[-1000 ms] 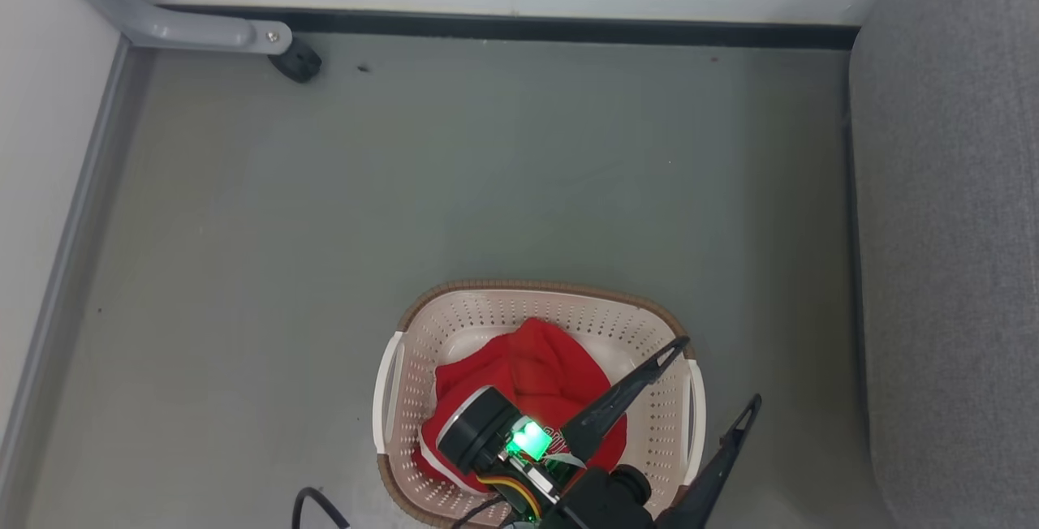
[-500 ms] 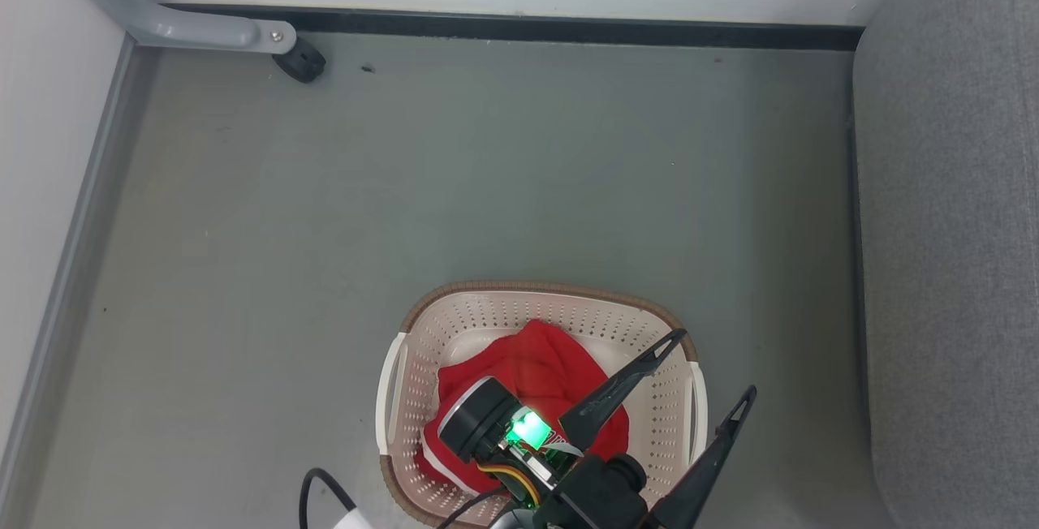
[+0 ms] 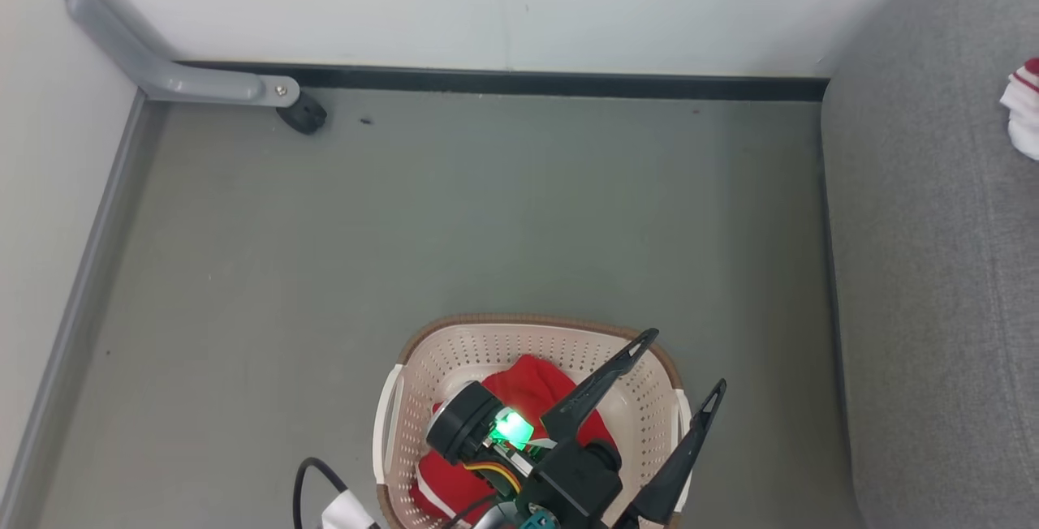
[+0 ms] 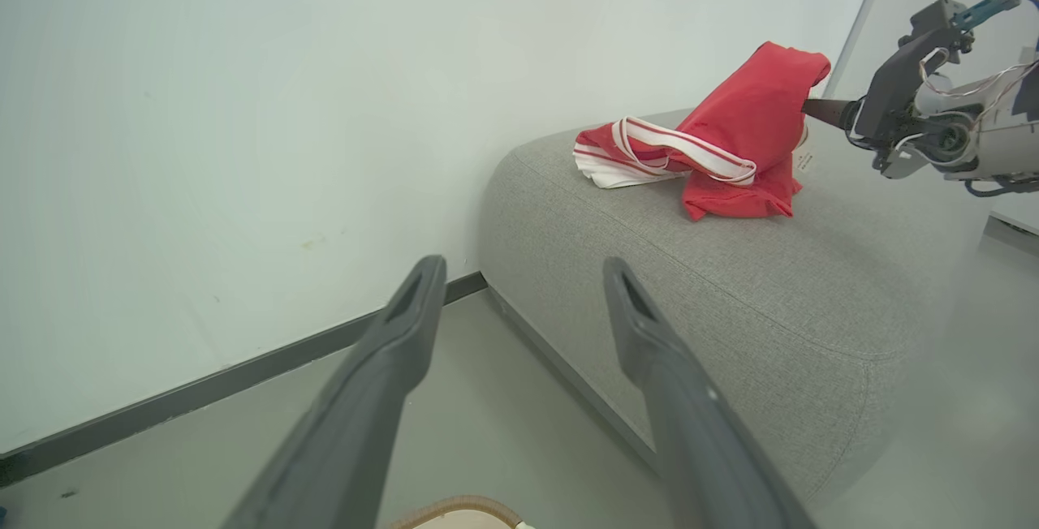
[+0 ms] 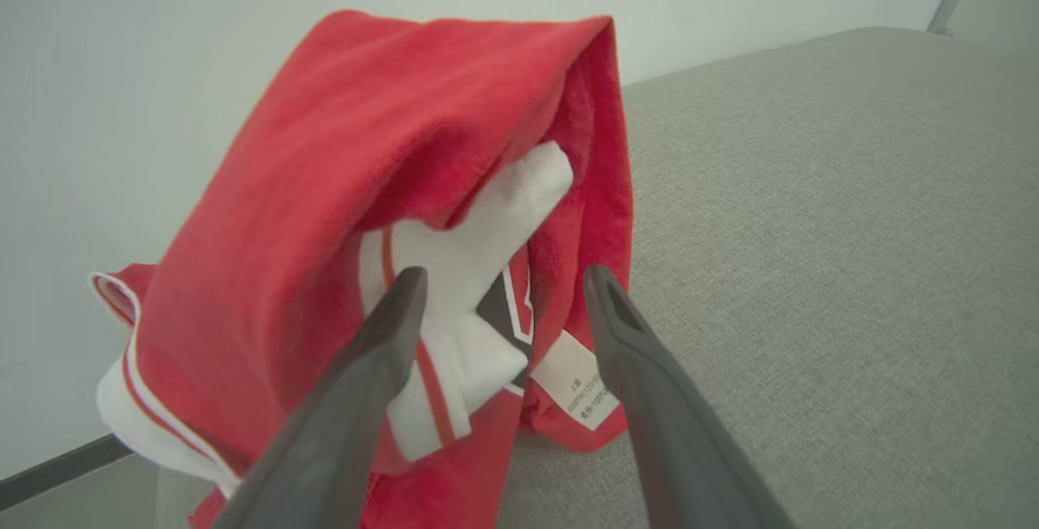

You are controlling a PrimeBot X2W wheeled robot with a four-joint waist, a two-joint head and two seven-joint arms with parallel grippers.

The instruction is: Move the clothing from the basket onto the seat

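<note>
The cream basket [image 3: 487, 350] with a brown rim stands on the floor, and red clothing [image 3: 528, 387] lies bunched inside it. My left gripper [image 3: 680, 363] hovers open over the basket's right side, with nothing between its fingers [image 4: 406, 326]; the basket rim [image 4: 463, 505] shows just below them. A second red garment [image 4: 755, 123] with white stripes lies heaped on the grey seat [image 4: 730, 286]. My right gripper [image 5: 503, 277] stands open against that garment [image 5: 365, 148], with its white patch between the fingertips. A white and red corner of that clothing [image 3: 1024, 107] shows on the seat [image 3: 933, 269].
Grey floor [image 3: 406, 229] spreads between the basket and the white wall with a black baseboard [image 3: 528, 81]. A grey metal leg with a black foot [image 3: 304, 115] stands at the far left. A black cable [image 3: 304, 480] lies left of the basket.
The head camera has tilted, so the basket sits lower in the picture and a bit of clothing on the seat has come into view. My left gripper stays open over the basket.
</note>
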